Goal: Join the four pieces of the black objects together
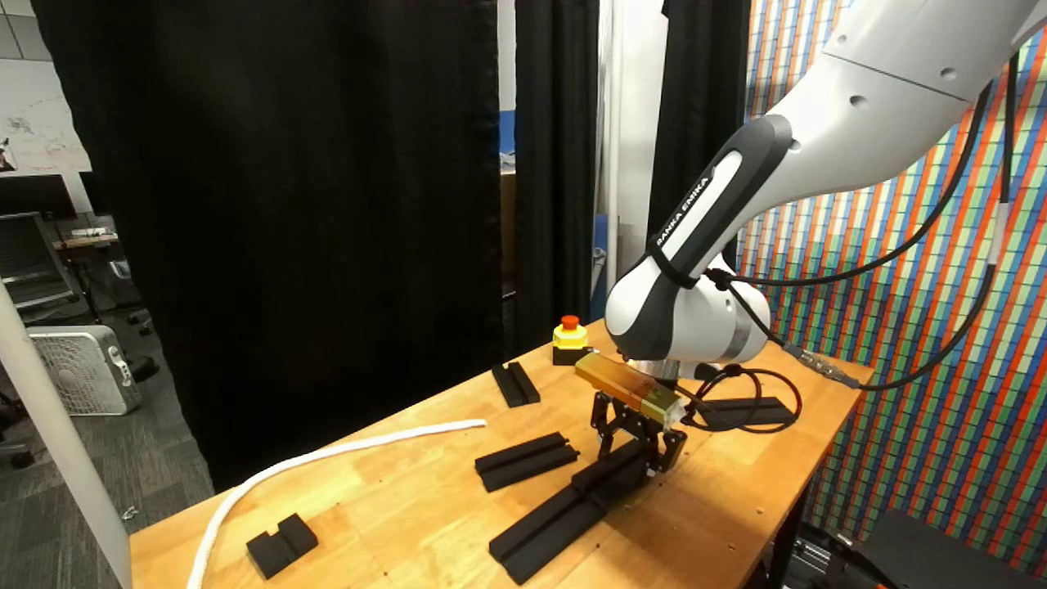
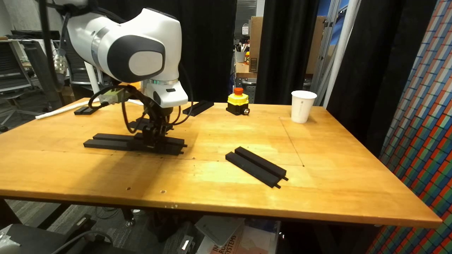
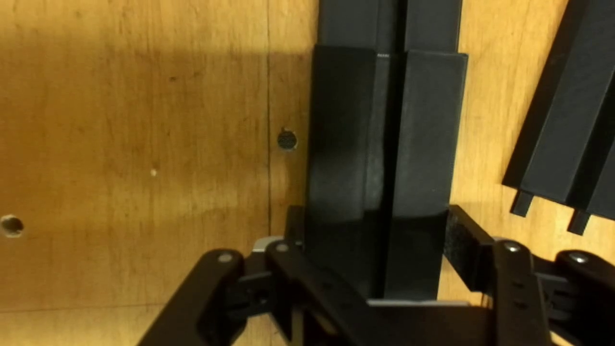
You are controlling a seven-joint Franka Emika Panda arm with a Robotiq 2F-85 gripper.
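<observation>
A grooved black bar [image 1: 607, 472] is between the fingers of my gripper [image 3: 372, 230]; both fingers touch its long sides. In the wrist view this bar [image 3: 427, 144] has its end against, and slightly over, a second black bar [image 3: 348, 24] in the same line. It looks a little higher than the second bar [image 1: 540, 532]; whether they are locked is unclear. Pegs show on the held bar's other end [image 2: 173, 140]. A third, shorter bar [image 1: 523, 466] with pegs lies alongside, apart. The fourth bar [image 2: 250, 167] lies alone, in an exterior view [image 1: 777, 409] partly behind cables.
Small chunky black blocks lie farther off [image 1: 515, 384] and near the table's end [image 1: 282, 544]. A yellow emergency stop [image 2: 238, 100] and a white cup [image 2: 302, 109] stand at the back. A white tube [image 1: 343, 446] crosses the table. Arm cables [image 1: 732, 372] hang low.
</observation>
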